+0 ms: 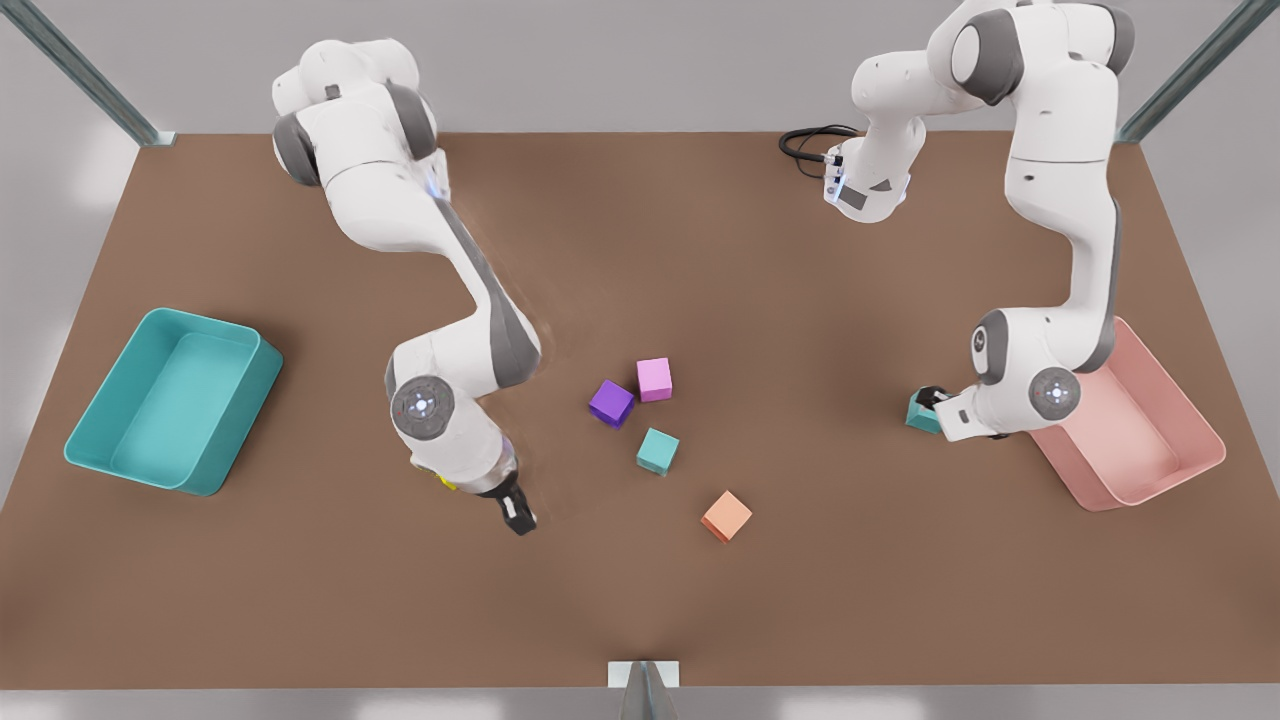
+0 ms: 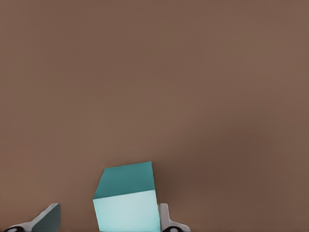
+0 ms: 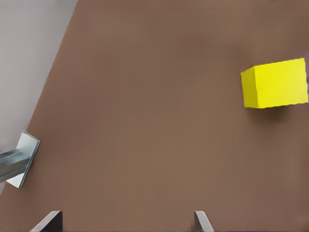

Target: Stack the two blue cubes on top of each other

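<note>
My left gripper straddles one blue cube, fingers spread.
My right gripper waits open, empty, near a yellow cube.

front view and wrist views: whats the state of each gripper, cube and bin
left gripper: open around a blue cube, beside the pink bin
right gripper: open, near the yellow cube
second blue cube: loose on the table, unstacked
teal bin: empty
</note>
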